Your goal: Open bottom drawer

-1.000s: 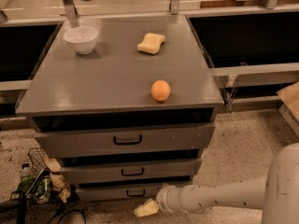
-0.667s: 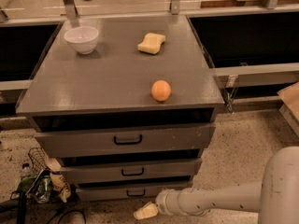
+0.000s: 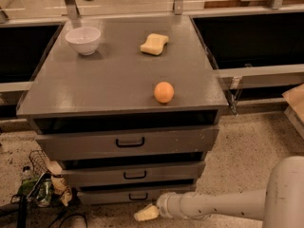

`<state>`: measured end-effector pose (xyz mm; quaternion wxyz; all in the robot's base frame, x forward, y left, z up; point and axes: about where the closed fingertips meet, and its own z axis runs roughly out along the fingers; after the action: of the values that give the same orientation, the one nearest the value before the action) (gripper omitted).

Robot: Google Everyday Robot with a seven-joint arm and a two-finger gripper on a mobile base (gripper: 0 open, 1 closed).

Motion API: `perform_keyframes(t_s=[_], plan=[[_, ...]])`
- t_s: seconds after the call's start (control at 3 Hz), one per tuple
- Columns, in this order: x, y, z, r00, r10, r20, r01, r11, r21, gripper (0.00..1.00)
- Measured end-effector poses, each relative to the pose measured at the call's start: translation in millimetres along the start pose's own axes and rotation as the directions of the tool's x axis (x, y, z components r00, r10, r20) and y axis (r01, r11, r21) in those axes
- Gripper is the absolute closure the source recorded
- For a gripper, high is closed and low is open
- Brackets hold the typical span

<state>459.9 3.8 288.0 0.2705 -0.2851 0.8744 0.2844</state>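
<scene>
The bottom drawer point(image 3: 114, 195) is the slim lowest grey panel of the cabinet, with a small black loop handle point(image 3: 138, 196). It sits nearly flush under the mid drawer point(image 3: 133, 174). The tall top drawer point(image 3: 128, 142) is above both. My gripper point(image 3: 146, 213) is a pale tip at the end of the white arm point(image 3: 213, 205), low by the floor. It sits just below and slightly right of the bottom drawer's handle, not touching it.
On the cabinet top point(image 3: 114, 75) stand a white bowl point(image 3: 83, 40), a yellow sponge point(image 3: 154, 43) and an orange point(image 3: 164, 92). A wire basket with trash point(image 3: 42, 182) sits on the floor at the left. A cardboard box edge point(image 3: 295, 101) is at the right.
The gripper and arm have shifted slightly left and down near the floor. The drawers have not moved.
</scene>
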Motion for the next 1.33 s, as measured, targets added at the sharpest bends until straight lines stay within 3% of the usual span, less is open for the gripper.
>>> perform_keyframes(t_s=[0.67, 1.0, 1.33], plan=[[-23.9, -7.7, 19.6, 0.993, -0.059, 0.098, 0.056, 0.9977, 0.038, 0.0], [-24.0, -7.7, 19.7, 0.993, -0.059, 0.098, 0.056, 0.9977, 0.038, 0.0], [-34.8, -14.8, 48.2, 0.983, -0.058, 0.172, 0.048, 0.9971, 0.059, 0.0]])
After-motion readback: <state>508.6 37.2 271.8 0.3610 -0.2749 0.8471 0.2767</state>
